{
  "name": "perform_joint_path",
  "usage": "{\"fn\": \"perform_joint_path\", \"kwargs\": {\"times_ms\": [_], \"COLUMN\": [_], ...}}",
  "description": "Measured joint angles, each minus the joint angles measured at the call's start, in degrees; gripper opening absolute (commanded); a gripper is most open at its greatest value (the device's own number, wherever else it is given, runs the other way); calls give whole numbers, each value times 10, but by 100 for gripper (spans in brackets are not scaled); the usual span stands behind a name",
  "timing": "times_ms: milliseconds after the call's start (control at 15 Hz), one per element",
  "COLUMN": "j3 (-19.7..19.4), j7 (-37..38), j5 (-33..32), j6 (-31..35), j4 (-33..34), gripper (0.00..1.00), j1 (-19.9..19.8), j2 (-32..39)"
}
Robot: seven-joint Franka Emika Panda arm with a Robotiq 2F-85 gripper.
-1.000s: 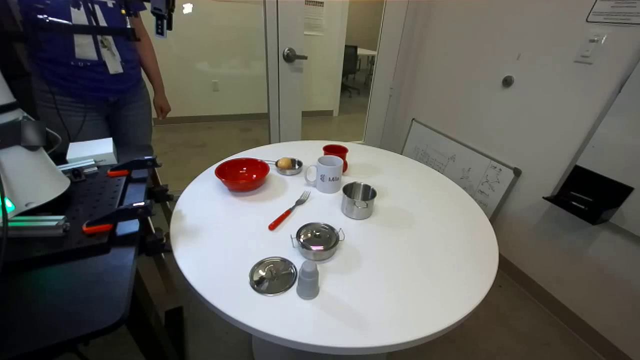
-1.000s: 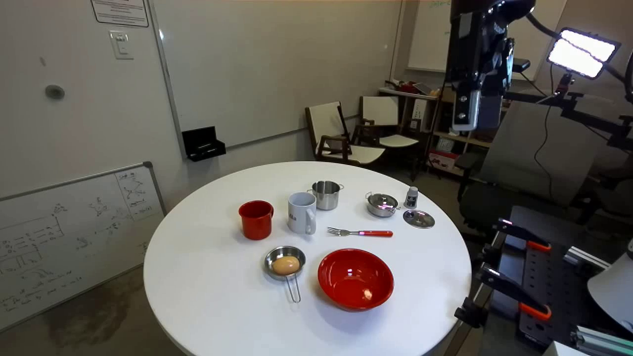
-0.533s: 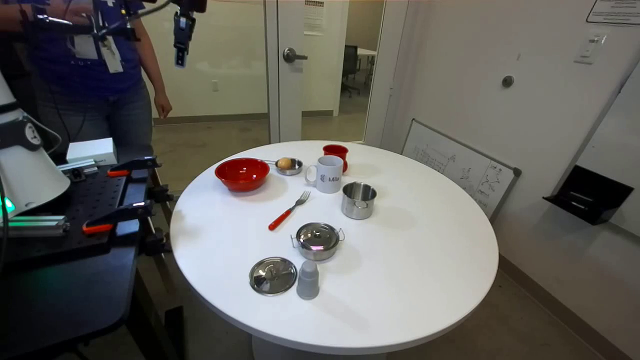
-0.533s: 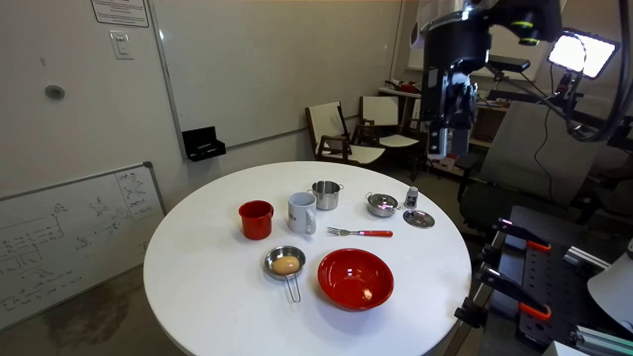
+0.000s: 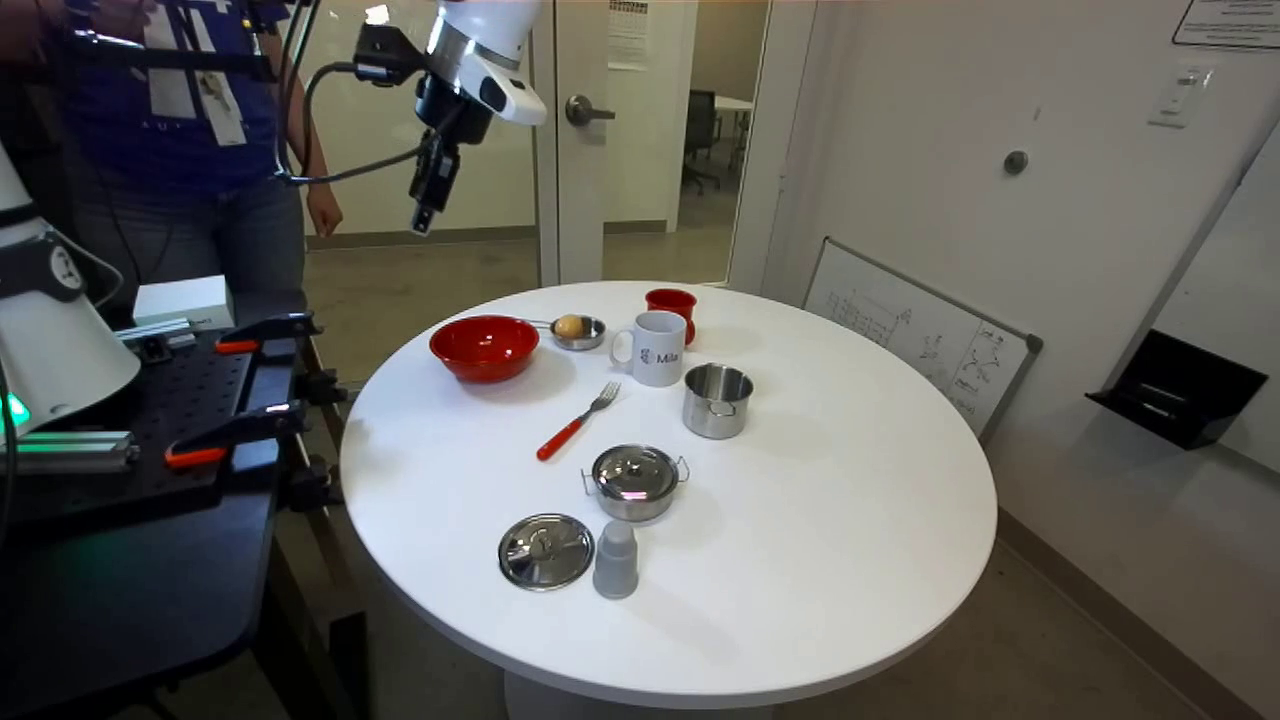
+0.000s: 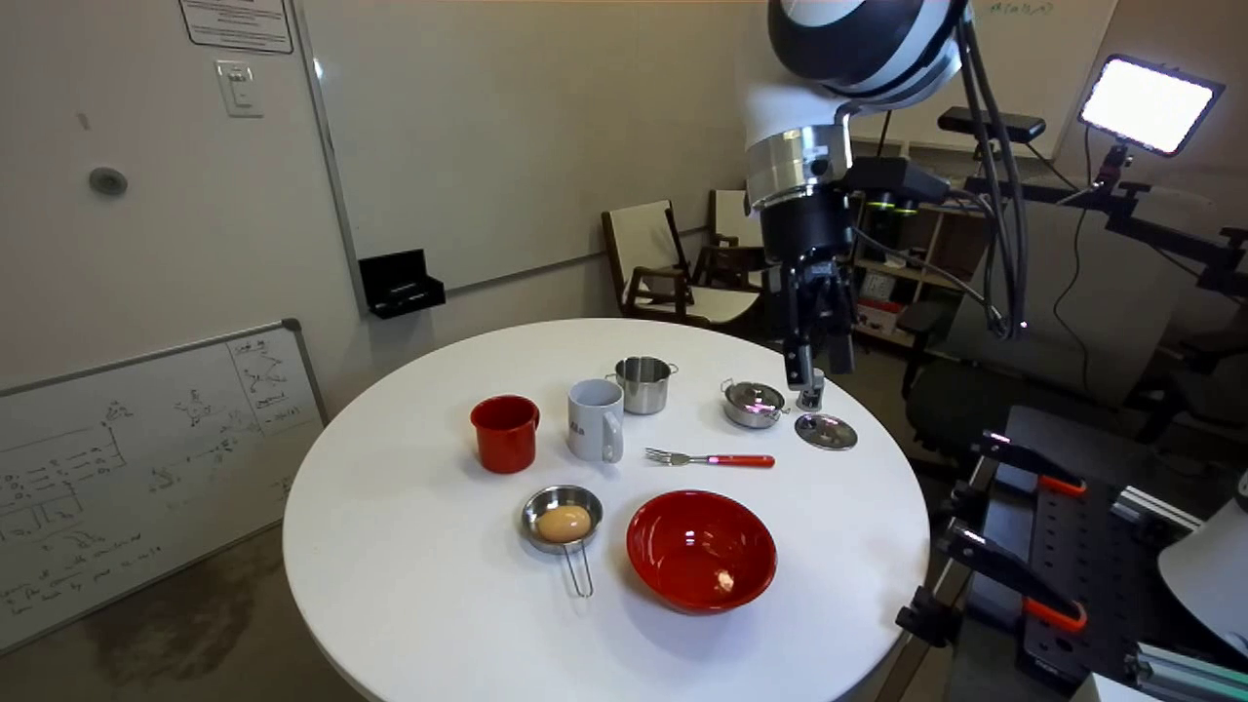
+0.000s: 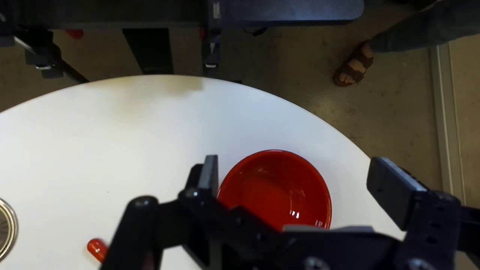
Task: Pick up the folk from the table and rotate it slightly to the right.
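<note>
Round white table (image 5: 820, 540) mid-frame. Hand (image 6: 820, 376) lower in both exterior views than second ago; fork (image 5: 578, 425) unmoved, on table near middle of frame. In an exterior view, long axis diagonal: tines (image 5: 606, 396) toward upper right, red handle (image 5: 560, 441) lower left. Arm (image 5: 470, 60) slants in from top edge, hand tilted lower left. Wrist view: fingers (image 7: 209, 172) spread wide apart.
</note>
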Motion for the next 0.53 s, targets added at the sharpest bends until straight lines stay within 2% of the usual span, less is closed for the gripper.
{"fn": "perform_joint_path", "kwargs": {"times_ms": [200,533], "j3": [0,0], "j7": [0,8], "j5": [0,-6], "j6": [-6,-7], "j4": [28,31], "gripper": [100,100], "j1": [-1,-2], "j2": [22,24]}}
